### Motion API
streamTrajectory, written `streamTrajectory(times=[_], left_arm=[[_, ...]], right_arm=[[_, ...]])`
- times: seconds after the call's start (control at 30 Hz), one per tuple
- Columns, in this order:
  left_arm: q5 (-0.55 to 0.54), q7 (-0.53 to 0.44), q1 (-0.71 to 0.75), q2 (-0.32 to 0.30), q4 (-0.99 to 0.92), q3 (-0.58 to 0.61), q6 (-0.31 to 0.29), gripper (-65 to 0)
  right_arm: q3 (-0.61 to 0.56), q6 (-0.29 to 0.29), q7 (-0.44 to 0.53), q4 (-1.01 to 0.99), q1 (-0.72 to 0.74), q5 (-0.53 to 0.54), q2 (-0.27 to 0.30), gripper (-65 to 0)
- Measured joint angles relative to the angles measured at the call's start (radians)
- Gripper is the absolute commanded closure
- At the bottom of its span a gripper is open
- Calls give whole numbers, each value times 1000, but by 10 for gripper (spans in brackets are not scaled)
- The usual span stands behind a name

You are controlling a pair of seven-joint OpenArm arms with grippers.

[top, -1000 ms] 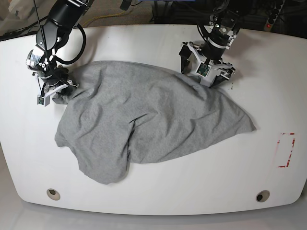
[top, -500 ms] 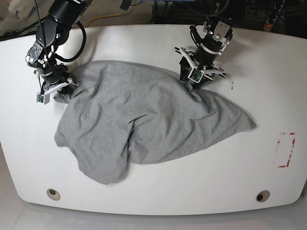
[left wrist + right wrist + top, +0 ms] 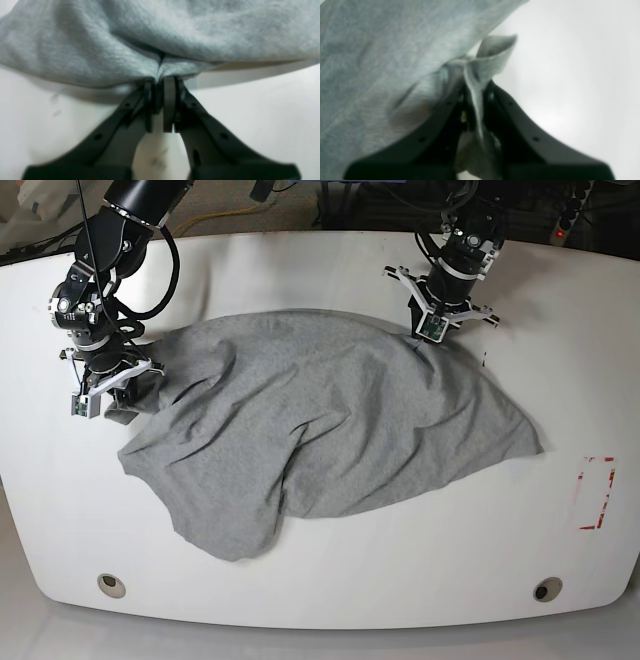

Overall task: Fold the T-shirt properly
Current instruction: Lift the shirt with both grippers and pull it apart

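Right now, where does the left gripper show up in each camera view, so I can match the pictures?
Base view: the left gripper is upper right, pinching the far edge of the T-shirt.
Left wrist view: lower centre, jaws shut on a grey fold.
Right wrist view: not in it; that is the right gripper.
Shared landmark: the white table, bare at right in the left wrist view.

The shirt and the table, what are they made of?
The shirt looks like soft knitted cotton: speckled grey, fuzzy up close, and it wrinkles and bunches where the left gripper and right gripper pinch it. The table looks like hard, smooth white plastic or painted board with a faint sheen; which one, I can't tell.
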Motion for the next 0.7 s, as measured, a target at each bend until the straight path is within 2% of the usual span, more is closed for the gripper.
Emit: streamTrajectory(times=[0.17,0.37,0.57,0.7], left_arm=[[-2,90,16,12,153,-70,-133,-14],[0,277,-35,13,218,-157,-264,-15],[-2,408,-173,14,217,-279,-483,-17],[-2,505,-314,18,216,-328,-575,-32]], right_arm=[[0,0,-8,65,24,-1,0,-2],[-2,0,-5,96,106,3,4,-2],[-31,6,-48,88,211,-13,36,-2],[-80,52,-37,65,291,3,34,-2]])
